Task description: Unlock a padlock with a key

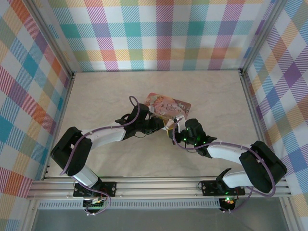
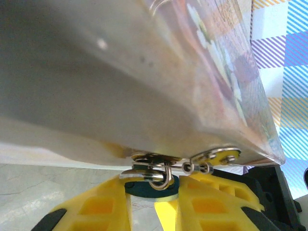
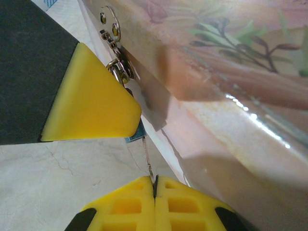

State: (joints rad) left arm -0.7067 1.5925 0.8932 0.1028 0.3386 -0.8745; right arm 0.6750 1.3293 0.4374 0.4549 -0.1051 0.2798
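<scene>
The pink tin [image 1: 168,105] lies on the pale table [image 1: 106,91], and both arms reach to its near edge from the two sides. At this near edge the tin has a small metal hasp [image 2: 214,156] fixed on its wall.

The padlock [image 2: 149,188] hangs just under this hasp, touching the near wall of the tin. It is small and dark blue-grey, and its thin metal shackle [image 2: 161,179] passes through the ring of the hasp.

The left gripper [image 2: 154,199] comes to the tin from the left. Its yellow fingers [image 2: 103,209] are narrow and press the body of the padlock between them, directly below the hasp.

The right gripper [image 3: 155,188] stands just beside the same wall of the tin, a little apart from the padlock. Its two fingers are pressed together and pinch the key [image 3: 148,161], which shows as a thin metal strip seen from its edge. The key points from the fingertips toward the blue body of the padlock. Its tip reaches the padlock, but I cannot tell how deep it sits inside.
</scene>
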